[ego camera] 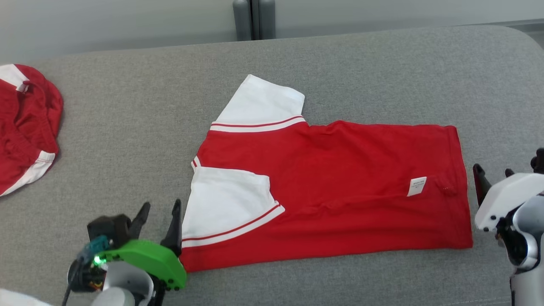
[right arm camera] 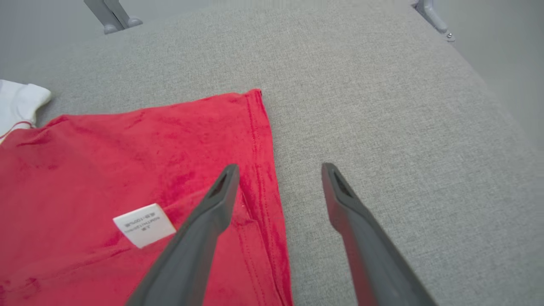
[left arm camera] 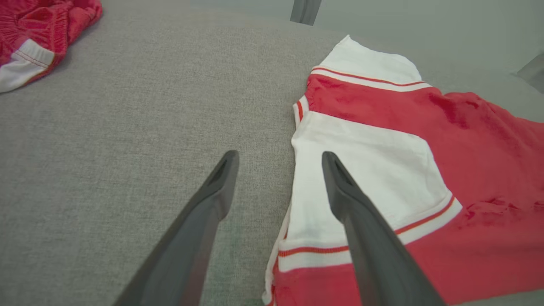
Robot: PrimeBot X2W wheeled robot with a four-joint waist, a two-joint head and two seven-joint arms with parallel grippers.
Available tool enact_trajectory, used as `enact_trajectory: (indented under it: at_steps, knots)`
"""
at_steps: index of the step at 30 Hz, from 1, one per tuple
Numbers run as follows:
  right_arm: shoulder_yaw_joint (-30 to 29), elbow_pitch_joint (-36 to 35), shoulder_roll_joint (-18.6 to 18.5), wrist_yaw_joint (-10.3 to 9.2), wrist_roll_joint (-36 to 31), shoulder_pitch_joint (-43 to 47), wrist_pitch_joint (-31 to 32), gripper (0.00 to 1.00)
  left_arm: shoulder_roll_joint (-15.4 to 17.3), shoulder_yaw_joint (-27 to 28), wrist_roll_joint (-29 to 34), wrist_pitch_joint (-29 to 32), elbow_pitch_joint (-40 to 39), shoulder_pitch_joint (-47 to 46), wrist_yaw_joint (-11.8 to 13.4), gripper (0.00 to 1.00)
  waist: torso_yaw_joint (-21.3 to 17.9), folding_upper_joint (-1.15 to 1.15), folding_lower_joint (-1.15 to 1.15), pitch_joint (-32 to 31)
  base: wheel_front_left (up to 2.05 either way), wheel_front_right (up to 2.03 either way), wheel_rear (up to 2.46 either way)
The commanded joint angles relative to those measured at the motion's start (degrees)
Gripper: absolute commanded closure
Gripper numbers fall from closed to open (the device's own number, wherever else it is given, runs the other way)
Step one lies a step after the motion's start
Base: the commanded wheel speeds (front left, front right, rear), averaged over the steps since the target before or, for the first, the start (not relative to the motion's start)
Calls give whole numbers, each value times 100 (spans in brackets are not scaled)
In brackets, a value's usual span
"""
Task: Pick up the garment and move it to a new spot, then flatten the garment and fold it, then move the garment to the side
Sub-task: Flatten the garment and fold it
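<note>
The garment (ego camera: 331, 182) is a red T-shirt with white sleeves, lying flat and folded lengthwise in the middle of the grey padded surface (ego camera: 127, 127). A white label (ego camera: 417, 186) shows near its right hem. My left gripper (ego camera: 161, 208) stands open at the shirt's lower left corner. In the left wrist view the left gripper (left arm camera: 278, 155) has one finger over the white sleeve (left arm camera: 361, 170) and the other over bare cushion. My right gripper (ego camera: 493, 172) is open just beyond the hem. In the right wrist view the right gripper (right arm camera: 278, 168) straddles the hem of the garment (right arm camera: 127, 161) and holds nothing.
A second red and white garment (ego camera: 25, 123) lies crumpled at the far left edge, also in the left wrist view (left arm camera: 34, 34). Two dark posts (ego camera: 253, 19) stand behind the surface. The cushion's rounded right corner (right arm camera: 446, 38) falls away to the floor.
</note>
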Motion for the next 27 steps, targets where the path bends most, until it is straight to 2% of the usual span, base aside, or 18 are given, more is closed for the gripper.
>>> enact_trajectory:
  at_steps: [1,5,13,20,27]
  knots:
    - [98,-26,-97,-8,8,-186,189,0,84,-40,101,163,21,-310,-33,0,-38,0,0,58,0,0,0]
    - [481,92,-450,-8,89,-724,699,0,141,-190,123,718,449,-1265,-259,0,-129,0,0,259,0,0,0]
    - [1162,511,-936,-8,483,-1847,1386,0,-170,-318,-94,1724,1675,-3220,-593,0,-359,0,0,985,0,0,0]
    - [1862,882,-1109,-8,789,-2698,1326,0,-303,-350,52,1902,2614,-4634,-729,0,-741,0,0,1673,0,0,0]
    - [2396,1106,-1149,-8,1069,-3178,1020,0,-442,-505,177,1909,3273,-5435,-932,0,-1047,0,0,2110,0,0,0]
